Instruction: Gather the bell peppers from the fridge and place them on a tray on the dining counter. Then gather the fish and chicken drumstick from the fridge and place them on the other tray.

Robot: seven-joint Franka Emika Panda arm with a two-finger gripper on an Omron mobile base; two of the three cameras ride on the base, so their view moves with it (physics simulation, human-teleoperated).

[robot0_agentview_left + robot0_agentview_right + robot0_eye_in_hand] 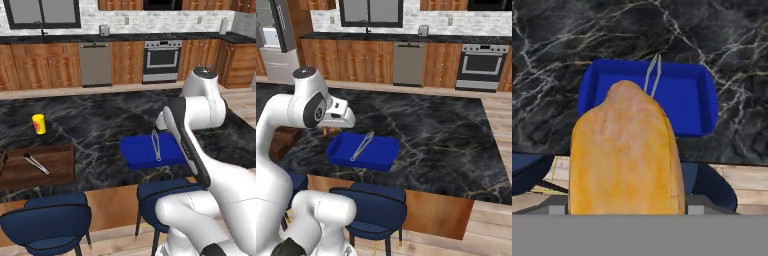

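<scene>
On the far left of my left base view a wooden tray [52, 162] sits on the dark marble surface [100, 125], holding one pair of metal tongs [36, 163]. Just beyond it a yellow cup [39, 124] stands upright on the surface; I can make out a red mark on it but no legible writing. Further right lies the blue tray [145, 155], with a second pair of tongs [156, 145] inside and nothing else in it. Two blue stools [50, 220] stand tucked under the near edge.

The right base view shows the same blue tray [363, 152] from the other side, its tongs [362, 146] lying diagonally, and a fridge [273, 37] at the upper left that the left base view lacks.

My hand view looks over the chicken drumstick [624, 160], golden-brown and large in the foreground, with the blue tray [684, 97] beyond it. The drumstick sits right at my hand, short of the tray; the fingertips show on both sides of it, and my hand grips it.
</scene>
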